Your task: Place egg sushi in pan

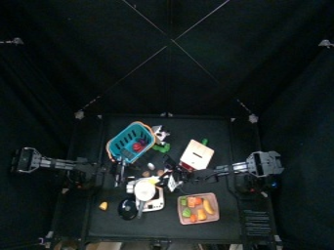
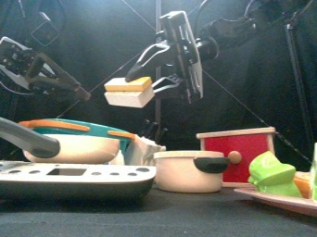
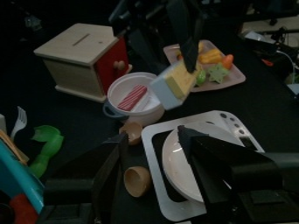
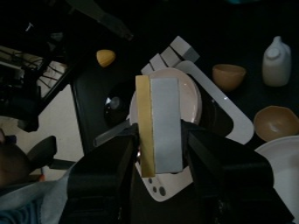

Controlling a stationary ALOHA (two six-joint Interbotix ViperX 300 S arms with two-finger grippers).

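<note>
Top view: too small to pick out the sushi. 1 teal plastic basket (image 1: 131, 144), 1 pink tray of toy food (image 1: 198, 207), 2 black arms. The pot can't be singled out here.

Front view: the right gripper (image 2: 151, 85) pinches the egg sushi (image 2: 129, 91), a white toy block w/ pale yellow top. It hangs in the air above and to the left of the pot (image 2: 192, 171), small and whitish-grey w/ dark handle, and well apart from it. 1 wooden box w/ red front (image 2: 238, 153) sits just behind the pot.

Left wrist view: the left gripper (image 3: 158, 171) has its jaws spread w/ nothing between them, and hovers over the cream frying pan near the pot (image 3: 131, 94). The sushi (image 3: 176, 85) shows just beside the pot's rim, not inside.

Right wrist view: the sushi (image 4: 162, 114) sits lengthwise between the jaws, w/ the cream frying pan directly under it. 2 small brown cups (image 4: 228, 74), 1 white bottle (image 4: 275, 61) and 1 small orange piece (image 4: 105, 57) also show.

Risks: a release here prob. lands the sushi in the pan, not in the pot (wrong target, and it sits close by). The pan's mouth is small, so an off-centre drop may catch the rim and bounce out. The block is smooth, so it may slip while being carried over. The left arm is close enough that the two could bump.

Count: 1 egg sushi, 1 pan, 2 grippers.
</note>
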